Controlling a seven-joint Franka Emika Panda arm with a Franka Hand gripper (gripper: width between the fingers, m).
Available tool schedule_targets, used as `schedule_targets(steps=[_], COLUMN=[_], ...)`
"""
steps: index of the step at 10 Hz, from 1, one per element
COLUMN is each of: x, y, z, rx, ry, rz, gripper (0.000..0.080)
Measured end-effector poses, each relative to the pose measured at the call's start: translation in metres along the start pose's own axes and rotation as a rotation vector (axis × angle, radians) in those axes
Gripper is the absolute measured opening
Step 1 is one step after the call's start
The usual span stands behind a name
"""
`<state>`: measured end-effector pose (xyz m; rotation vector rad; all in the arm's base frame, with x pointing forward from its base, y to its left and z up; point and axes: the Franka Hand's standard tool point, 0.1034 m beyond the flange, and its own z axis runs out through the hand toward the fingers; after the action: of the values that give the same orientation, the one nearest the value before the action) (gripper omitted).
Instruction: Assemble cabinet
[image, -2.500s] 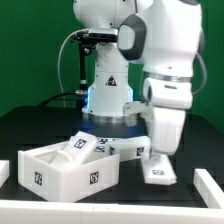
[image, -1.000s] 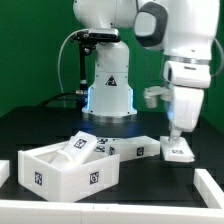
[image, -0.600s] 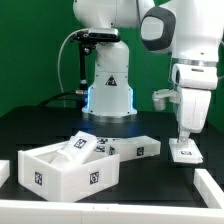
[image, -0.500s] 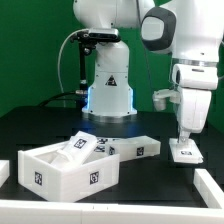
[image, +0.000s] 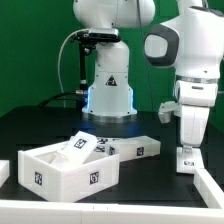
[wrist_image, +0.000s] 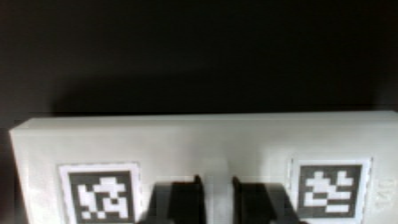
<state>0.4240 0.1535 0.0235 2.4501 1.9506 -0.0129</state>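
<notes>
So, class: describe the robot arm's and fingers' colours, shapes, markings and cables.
Glossy white arm of rounded segments, one dark grey joint; boxy white gripper with dark fingers. A black cable loops beside the base, which bears a triangular mark.

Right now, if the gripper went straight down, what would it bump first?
The white cabinet panel directly under the gripper. Its jaws look right at it, perhaps touching; depth is unclear.

Fig. arm: swung from beside the open white box toward the exterior view's right | gripper: now upright near the desk edge | small white panel: carried along between its fingers, now well apart from the box.
</notes>
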Motion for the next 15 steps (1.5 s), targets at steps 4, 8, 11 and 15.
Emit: schedule_targets(steps=[4,8,11,15], x=[-0.003,-0.019,-0.023,-0.064], y=[0.003,0.028,0.026,0.078], z=[-0.002,-0.054,-0.05,-0.096], rx=[-0.002,-0.009,0.015,0.196], ry=[-0.003,-0.093,-0.11,-0.231], rz=[0.004,0.035,0.051,0.228], gripper=[0.0274,0.0707,0.0779,0.0796])
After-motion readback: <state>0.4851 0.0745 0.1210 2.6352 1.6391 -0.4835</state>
